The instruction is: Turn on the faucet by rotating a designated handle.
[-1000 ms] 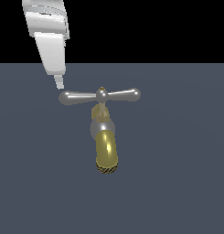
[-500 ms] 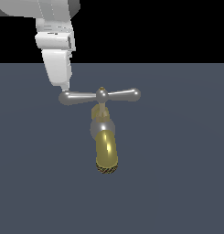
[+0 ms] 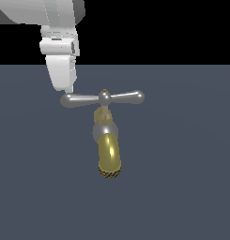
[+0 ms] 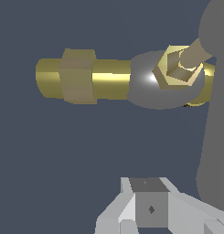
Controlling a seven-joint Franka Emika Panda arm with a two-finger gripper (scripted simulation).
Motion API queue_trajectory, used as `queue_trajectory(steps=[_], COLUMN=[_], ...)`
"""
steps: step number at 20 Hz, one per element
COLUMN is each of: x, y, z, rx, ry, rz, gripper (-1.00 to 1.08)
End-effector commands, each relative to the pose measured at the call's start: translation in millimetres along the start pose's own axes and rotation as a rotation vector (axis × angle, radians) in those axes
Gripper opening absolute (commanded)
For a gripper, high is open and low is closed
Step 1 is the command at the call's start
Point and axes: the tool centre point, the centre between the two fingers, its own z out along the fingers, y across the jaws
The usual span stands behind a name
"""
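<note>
In the exterior view's upper left, the white gripper point(image 3: 65, 89) comes down from the arm, its tip touching or just above the handle's point(image 3: 103, 98) bulb on the exterior view's left; whether the jaws are apart or together cannot be told. The silver crossbar lies level across the frame's middle, above the faucet point(image 3: 108, 150), whose gold spout points down toward the camera on the grey desk point(image 3: 182, 187). The wrist view alone shows the faucet point(image 4: 113, 80) from above: brass pipe, hex nut, silver ball, with the gripper point(image 4: 150, 208) at the frame's lower edge.
</note>
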Motion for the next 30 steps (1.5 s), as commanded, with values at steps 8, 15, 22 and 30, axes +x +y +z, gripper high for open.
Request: queue_trajectory(steps=[8,15,22,30], x=[-1.5,-3.7,-5.8,-8.2], y=[17.6,38.2,58.7,81.8], z=[0.0,0.0,0.1,0.0], rx=[0.0,0.0,0.0,0.0], ry=[0.0,0.0,0.0,0.0], rz=[0.001,0.001,0.001,0.001], gripper=[-1.0,-1.0,-1.0,-1.0])
